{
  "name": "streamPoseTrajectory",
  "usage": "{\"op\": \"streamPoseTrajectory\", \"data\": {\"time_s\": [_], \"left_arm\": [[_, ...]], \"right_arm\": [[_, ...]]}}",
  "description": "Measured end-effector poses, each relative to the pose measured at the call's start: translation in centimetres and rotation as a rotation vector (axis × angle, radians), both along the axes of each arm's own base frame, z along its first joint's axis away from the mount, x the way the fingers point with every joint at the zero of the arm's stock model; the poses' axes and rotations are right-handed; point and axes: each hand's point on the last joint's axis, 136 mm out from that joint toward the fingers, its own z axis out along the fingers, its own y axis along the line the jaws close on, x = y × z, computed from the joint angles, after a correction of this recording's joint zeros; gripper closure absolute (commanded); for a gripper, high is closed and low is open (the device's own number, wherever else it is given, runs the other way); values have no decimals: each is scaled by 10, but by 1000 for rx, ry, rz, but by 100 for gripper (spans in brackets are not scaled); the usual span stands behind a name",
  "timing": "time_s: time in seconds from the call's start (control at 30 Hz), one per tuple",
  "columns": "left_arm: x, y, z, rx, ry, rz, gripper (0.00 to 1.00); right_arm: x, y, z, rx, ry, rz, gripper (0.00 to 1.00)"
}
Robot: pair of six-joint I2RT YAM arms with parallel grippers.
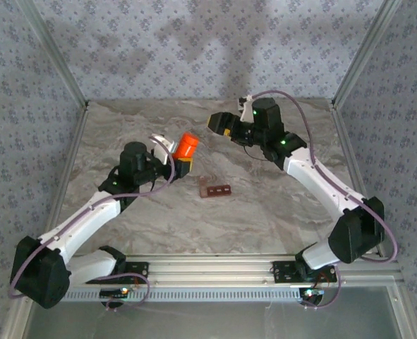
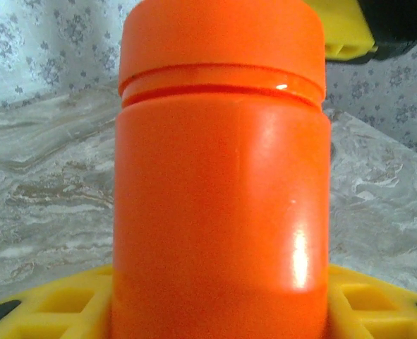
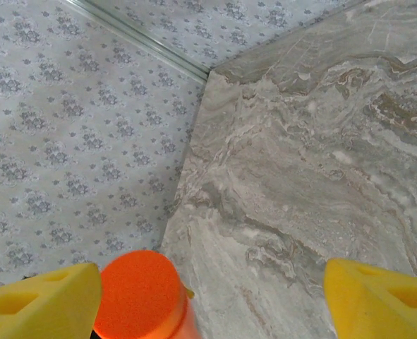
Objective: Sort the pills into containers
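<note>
The orange cylindrical plastic bottle (image 2: 222,212) was one glossy shade, cap included. The small rectangular strip of square compartments (image 1: 216,189) was dark red-brown. The stone-look table top (image 1: 264,212) showed grey-beige marbling with brownish veins. The walls (image 1: 194,42) carried a pale blue-grey floral print. The plastic finger pads (image 3: 377,300) were yellow.

From the top camera I have a table (image 1: 264,219) with a grey-beige marbled surface. Lying flat on it, roughly mid-table, is the containers strip (image 1: 216,189), a small dark red-brown row of compartments. Bare marbled surface spreads on every side of the strip, back to the far corners beyond it and forward to the aluminium rail (image 1: 215,272) along the table's near edge. At this size I can't make out whether any of the strip's compartments stand open.
</note>
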Motion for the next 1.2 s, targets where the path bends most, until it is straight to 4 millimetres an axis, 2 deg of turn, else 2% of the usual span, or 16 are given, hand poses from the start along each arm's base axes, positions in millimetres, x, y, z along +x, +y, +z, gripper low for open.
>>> {"op": "streamPoseTrajectory", "data": {"time_s": [0.13, 0.5, 0.67, 0.93, 1.2], "left_arm": [[1, 0, -4, 10, 4, 0, 100], [4, -2, 7, 17, -36, -5, 100], [5, -3, 2, 24, -24, -8, 100], [6, -11, -12, 42, 9, -23, 100], [9, -13, -11, 37, -2, -22, 100]], "right_arm": [[6, 5, -1, -12, 3, -11, 16], [-1, 22, -7, -66, -1, 9, 12], [-4, 33, -12, -81, -2, 36, 12], [-11, 48, -15, -86, 0, 71, 14], [-14, 57, -19, -78, 11, 88, 20]]}}
